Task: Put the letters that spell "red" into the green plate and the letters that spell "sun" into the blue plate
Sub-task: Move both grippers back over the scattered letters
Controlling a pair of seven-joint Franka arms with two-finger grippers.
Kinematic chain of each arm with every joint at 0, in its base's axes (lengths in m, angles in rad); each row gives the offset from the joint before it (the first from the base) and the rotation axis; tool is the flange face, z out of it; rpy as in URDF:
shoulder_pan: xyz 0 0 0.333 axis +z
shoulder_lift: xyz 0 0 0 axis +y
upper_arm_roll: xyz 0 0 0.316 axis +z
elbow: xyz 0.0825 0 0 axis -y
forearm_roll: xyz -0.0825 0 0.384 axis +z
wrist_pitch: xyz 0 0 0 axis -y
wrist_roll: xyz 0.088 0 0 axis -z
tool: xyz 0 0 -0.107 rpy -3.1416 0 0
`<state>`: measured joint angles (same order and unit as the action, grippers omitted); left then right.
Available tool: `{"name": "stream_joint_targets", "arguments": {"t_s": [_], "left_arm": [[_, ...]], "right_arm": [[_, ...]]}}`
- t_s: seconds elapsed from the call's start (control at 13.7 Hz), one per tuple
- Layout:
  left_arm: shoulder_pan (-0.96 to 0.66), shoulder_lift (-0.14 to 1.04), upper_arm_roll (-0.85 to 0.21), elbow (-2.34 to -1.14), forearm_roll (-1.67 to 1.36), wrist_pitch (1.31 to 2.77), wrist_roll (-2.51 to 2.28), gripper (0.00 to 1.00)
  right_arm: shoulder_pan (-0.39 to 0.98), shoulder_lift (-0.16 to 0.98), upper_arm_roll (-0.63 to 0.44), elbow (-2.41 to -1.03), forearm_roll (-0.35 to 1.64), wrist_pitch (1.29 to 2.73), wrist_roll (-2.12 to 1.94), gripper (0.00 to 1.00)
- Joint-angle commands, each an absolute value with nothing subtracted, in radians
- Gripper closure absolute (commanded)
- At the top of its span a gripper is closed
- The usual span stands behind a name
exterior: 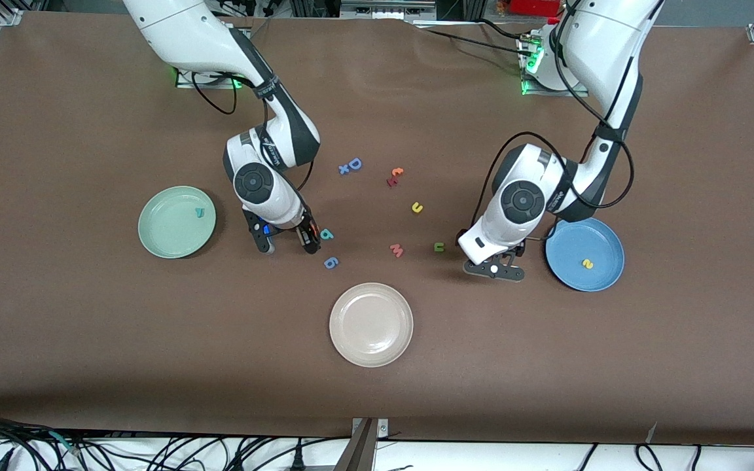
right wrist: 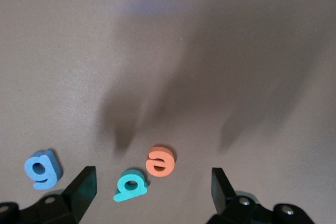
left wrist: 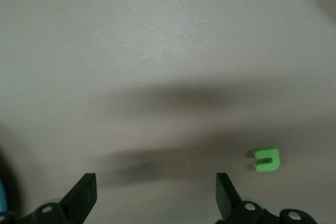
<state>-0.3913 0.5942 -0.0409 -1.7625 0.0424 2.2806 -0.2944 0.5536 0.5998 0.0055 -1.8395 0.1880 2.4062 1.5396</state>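
Right claw point(right wrist: 149, 184) is held open low over the orange "e" point(right wrist: 160, 160) and teal "a" point(right wrist: 129, 184). Left claw point(left wrist: 156, 192) is held open over bare desk point(left wrist: 157, 51), the green "n" point(left wrist: 266, 159) at its 3 o'clock.

We have two big arms with smooth white shells and dark grey bands at the joints. Each wrist has a round dark grey cap with a ring in it. Thin black cables loop along both arms. Green lights glow at both bases. The right gripper point(exterior: 283, 240) is black with a small blue spot and an orange bit on it. The left gripper point(exterior: 493, 269) is black with a little white dot. Up close, our black fingers point(left wrist: 81, 195) have round silver screws by them.
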Motion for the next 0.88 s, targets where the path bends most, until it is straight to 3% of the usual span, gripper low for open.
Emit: {"name": "stream_joint_targets", "arguments": {"t_s": [0.0, 0.15, 0.66, 0.8], "left_arm": [[-0.414, 0.641, -0.035, -1.71, 0.063, 2.302, -0.324, 0.0], [-0.425, 0.658, -0.038, -1.71, 0.038, 2.336, -0.368, 0.0], [-0.495, 0.664, -0.038, -1.71, 0.04, 2.373, -0.482, 0.0], [-0.515, 0.681, -0.038, -1.712, 0.04, 2.405, -0.486, 0.0]], "right_arm": [[0.565, 0.635, 0.0, -1.818, 0.209, 2.434, 1.555, 0.04], [0.566, 0.647, 0.0, -1.819, 0.199, 2.454, 1.562, 0.1], [0.571, 0.653, -0.002, -1.819, 0.198, 2.457, 1.56, 0.12], [0.575, 0.66, -0.002, -1.819, 0.195, 2.457, 1.56, 0.21]]}}
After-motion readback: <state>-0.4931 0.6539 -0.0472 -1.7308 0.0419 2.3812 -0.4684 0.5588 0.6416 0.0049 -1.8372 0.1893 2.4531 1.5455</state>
